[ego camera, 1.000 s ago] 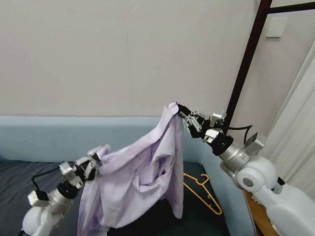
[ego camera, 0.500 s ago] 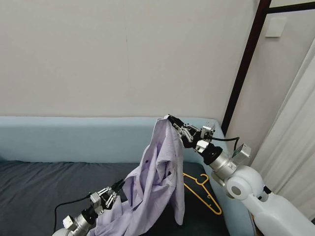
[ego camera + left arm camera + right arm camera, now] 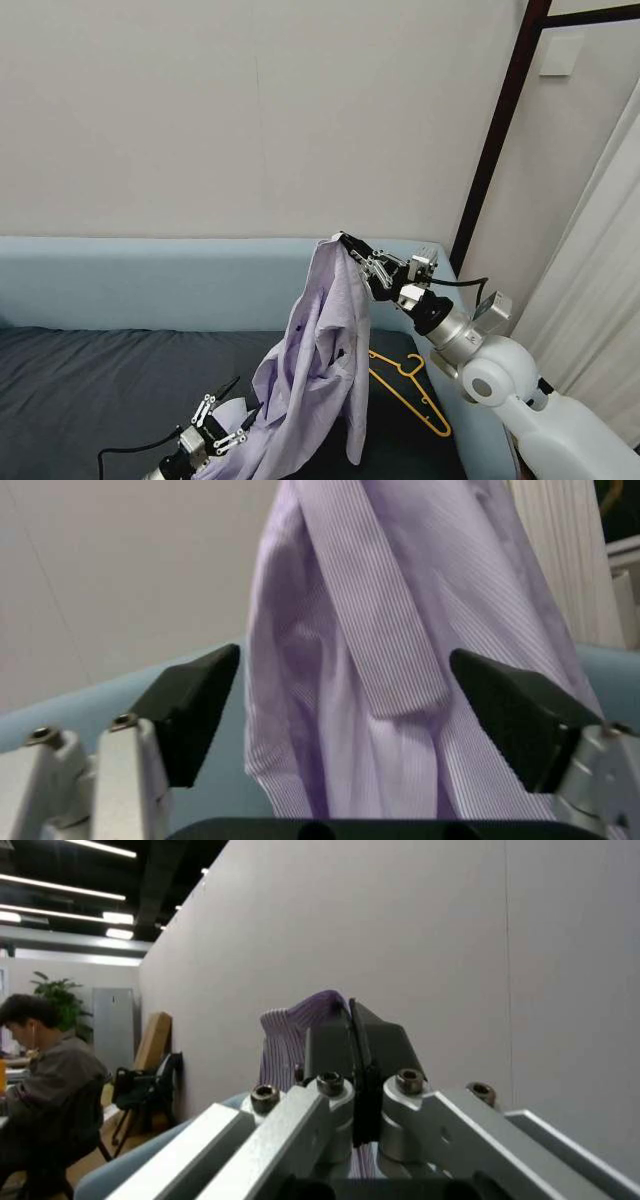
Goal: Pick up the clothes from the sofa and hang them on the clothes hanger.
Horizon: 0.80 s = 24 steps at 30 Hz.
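Right hand (image 3: 346,243) is clamped on the top edge of the lilac pinstriped cotton shirt (image 3: 325,350). It sits about level with the top of the backrest, at the right end of the light-blue sofa (image 3: 130,280). In the right wrist view the jaws are pressed together, with striped fabric bunched just beside them.

The shirt hangs full length from that one grip. It is twisted into a narrow drape, and its lower hem is down over the sofa's dark grey seat cover (image 3: 90,370).

Left hand (image 3: 225,417) is low, near the front edge of the seat, just beside the hem. Its fingers are spread wide and hold nothing. In the left wrist view the shirt hangs ahead of the gap, and neither black pad (image 3: 200,705) is on it.

A yellow plastic hanger (image 3: 410,390) lies flat on the seat at the right end, just beside the drape. The dark brown metal rack post (image 3: 495,140) stands behind the sofa's right end, against the wall.
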Motion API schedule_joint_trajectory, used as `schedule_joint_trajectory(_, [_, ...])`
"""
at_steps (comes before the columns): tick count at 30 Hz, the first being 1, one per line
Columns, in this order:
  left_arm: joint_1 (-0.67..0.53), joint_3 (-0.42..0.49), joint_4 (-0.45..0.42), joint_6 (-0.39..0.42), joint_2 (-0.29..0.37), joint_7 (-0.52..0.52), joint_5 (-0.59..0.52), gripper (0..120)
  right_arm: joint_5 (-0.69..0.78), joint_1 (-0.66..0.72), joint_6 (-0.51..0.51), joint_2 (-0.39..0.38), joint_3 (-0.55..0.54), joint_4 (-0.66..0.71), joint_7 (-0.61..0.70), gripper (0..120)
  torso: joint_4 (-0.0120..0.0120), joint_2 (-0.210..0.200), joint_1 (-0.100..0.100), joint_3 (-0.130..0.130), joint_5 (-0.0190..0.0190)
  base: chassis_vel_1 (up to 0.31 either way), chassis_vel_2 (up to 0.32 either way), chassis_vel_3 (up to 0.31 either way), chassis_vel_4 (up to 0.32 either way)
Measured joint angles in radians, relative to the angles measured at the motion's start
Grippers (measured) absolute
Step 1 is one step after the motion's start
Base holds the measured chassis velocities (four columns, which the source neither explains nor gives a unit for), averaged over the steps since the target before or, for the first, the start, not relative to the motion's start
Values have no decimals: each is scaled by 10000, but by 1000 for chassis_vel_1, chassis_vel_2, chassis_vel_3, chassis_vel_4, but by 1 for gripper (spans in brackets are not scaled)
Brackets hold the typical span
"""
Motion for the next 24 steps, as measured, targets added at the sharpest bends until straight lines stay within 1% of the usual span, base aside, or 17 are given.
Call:
schedule_joint_trajectory(2, [30, 65, 46, 0, -159, -703, 905, 97, 2, -31, 10, -70, 31, 58, 1, 0, 0, 0, 0, 0, 1, 0, 0, 0, 0])
schedule_joint_trajectory(3, [30, 65, 46, 0, -159, -703, 905, 97, 2, -31, 10, -70, 31, 58, 1, 0, 0, 0, 0, 0, 1, 0, 0, 0, 0])
schedule_joint_trajectory(5, [18, 168, 173, 0, -317, -1567, 1801, 100, 18, -41, 21, -139, 76, 106, 2, 0, 0, 0, 0, 0, 0, 0, 0, 0, 0])
schedule_joint_trajectory(7, [-61, 275, 345, -1, -438, -2401, 2581, 100, 41, -42, 30, -207, 89, 136, 6, 0, 0, 0, 0, 0, 0, 0, 0, 0, 0])
schedule_joint_trajectory(8, [-61, 275, 345, -1, -438, -2401, 2581, 100, 41, -42, 30, -207, 89, 136, 6, 0, 0, 0, 0, 0, 0, 0, 0, 0, 0])
schedule_joint_trajectory(12, [-290, 416, 745, -1, -609, -3501, 3887, 100, 52, -37, 51, -264, 98, 141, 7, 0, 0, 0, 0, 0, 1, 0, 0, 0, 0])
schedule_joint_trajectory(13, [-290, 416, 745, -1, -609, -3501, 3887, 100, 52, -37, 51, -264, 98, 141, 7, 0, 0, 0, 0, 0, 1, 0, 0, 0, 0])
schedule_joint_trajectory(14, [-336, 459, 838, -1, -639, -3765, 4152, 100, 53, -28, 53, -255, 97, 133, 7, 0, -1, 0, 0, 0, 1, 0, 0, 0, 0])
schedule_joint_trajectory(17, [-426, 603, 1111, -1, -762, -5016, 5041, 100, 53, 11, 57, -184, 67, 94, 7, 0, 0, 0, 0, 1, 1, 0, 0, 0, 0])
schedule_joint_trajectory(18, [-426, 603, 1111, -1, -762, -5016, 5041, 100, 53, 11, 57, -184, 67, 94, 7, 0, 0, 0, 0, 1, 1, 0, 0, 0, 0])
schedule_joint_trajectory(20, [-445, 754, 1239, -2, -908, -5781, 5455, 100, 53, 41, 59, -156, 25, 64, 7, 0, 1, 0, 0, 1, 0, 0, 0, 0, 0])
schedule_joint_trajectory(22, [-448, 922, 1300, 4, -1014, -6353, 5684, 100, 50, 70, 59, -136, -7, 38, 6, 0, 2, 0, 0, 0, -1, 0, 0, 0, 0])
schedule_joint_trajectory(23, [-448, 922, 1300, 4, -1014, -6353, 5684, 100, 50, 70, 59, -136, -7, 38, 6, 0, 2, 0, 0, 0, -1, 0, 0, 0, 0])
schedule_joint_trajectory(24, [-448, 1089, 1314, 32, -1070, -6754, 5760, 100, 48, 94, 60, -116, -26, 23, 7, 0, 1, 0, 0, 1, -1, 0, 0, 0, 0])
